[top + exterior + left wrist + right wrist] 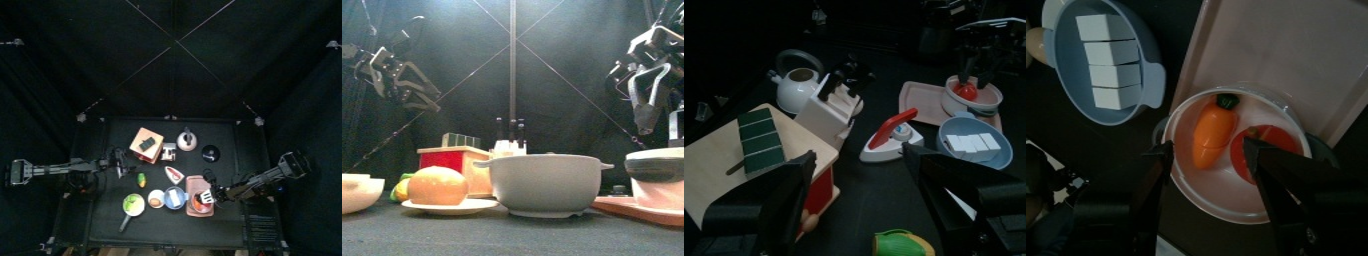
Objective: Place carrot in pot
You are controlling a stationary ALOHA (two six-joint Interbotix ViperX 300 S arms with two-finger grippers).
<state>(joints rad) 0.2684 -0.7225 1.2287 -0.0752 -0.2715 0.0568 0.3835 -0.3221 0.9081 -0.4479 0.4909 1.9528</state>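
The carrot (1211, 134) lies inside the white pot (1193, 190), just below the middle of the right wrist view, its long axis running up and down the frame with the green stem end toward the top and the tapered tip toward the bottom. Beside it in the pot sits a red piece (1271, 152), partly hidden behind a jaw. The pot stands on a pink tray (1280, 50) that fills the upper right of that frame; at upper left a blue bowl (1144, 55) holds a column of white blocks (1109, 58). The right gripper (1205, 152) hangs over the pot with its jaws apart and nothing between them. The left gripper (869, 190) rests at the table's left, jaws spread and empty.
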